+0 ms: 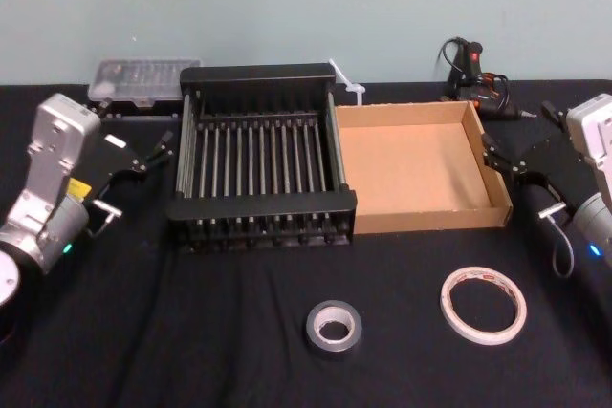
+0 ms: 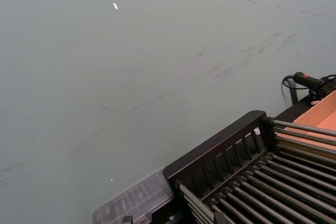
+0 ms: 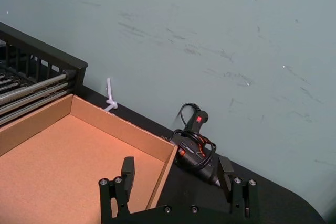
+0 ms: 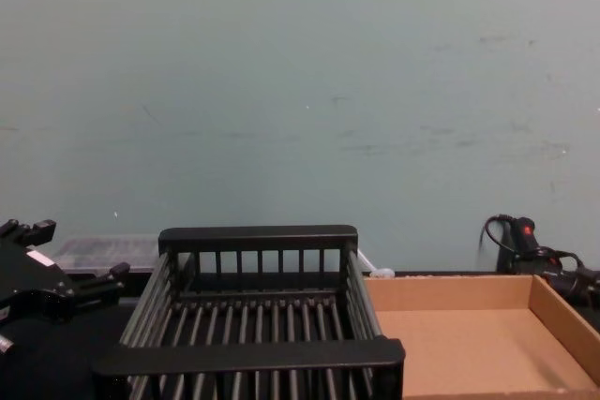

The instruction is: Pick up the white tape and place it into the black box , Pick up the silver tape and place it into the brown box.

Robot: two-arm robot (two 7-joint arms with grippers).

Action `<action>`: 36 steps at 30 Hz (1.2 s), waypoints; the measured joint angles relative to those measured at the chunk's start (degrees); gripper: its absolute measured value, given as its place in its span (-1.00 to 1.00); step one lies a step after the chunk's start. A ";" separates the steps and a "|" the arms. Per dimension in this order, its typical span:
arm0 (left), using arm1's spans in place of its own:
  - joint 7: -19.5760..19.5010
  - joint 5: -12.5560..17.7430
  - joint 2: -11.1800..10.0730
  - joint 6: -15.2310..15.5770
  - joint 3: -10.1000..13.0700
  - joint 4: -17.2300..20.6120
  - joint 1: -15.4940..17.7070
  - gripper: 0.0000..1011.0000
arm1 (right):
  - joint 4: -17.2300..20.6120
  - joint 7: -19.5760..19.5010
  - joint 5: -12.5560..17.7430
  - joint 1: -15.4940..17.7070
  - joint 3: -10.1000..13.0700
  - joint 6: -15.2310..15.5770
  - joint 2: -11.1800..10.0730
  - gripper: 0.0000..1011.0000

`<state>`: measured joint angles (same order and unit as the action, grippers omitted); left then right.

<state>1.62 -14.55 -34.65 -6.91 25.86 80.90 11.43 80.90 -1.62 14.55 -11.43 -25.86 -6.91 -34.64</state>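
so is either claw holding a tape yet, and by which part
Nothing is held. The left claw and right claw are open at the sides; white tape and silver tape lie on the table.

Silver-grey arms with small teal lights carry black fingers [image 3: 127,167] fastened by screws

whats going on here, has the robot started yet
Nothing is being handled yet. The white tape and the silver tape both lie flat on the black table, in front of the boxes. The black box and brown box sit side by side with nothing in them. The left gripper and right gripper hang open at either side.
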 joint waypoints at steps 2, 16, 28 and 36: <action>0.00 0.00 0.00 0.00 0.00 0.00 0.00 0.98 | 0.00 0.00 0.00 0.00 0.00 0.00 0.00 0.98; 0.00 0.00 0.00 0.00 0.00 0.00 0.00 0.98 | 0.00 0.00 0.00 0.00 0.00 0.00 0.00 0.98; 0.00 0.00 0.00 0.00 0.00 0.00 0.00 0.98 | 0.00 0.00 0.00 0.00 0.00 0.00 0.00 0.98; 0.00 0.00 0.00 0.00 0.00 0.00 0.00 0.98 | 0.00 0.00 0.00 0.00 0.00 0.00 0.00 0.98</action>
<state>1.62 -14.55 -34.65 -6.91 25.86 80.90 11.43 80.90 -1.62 14.55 -11.43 -25.86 -6.90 -34.65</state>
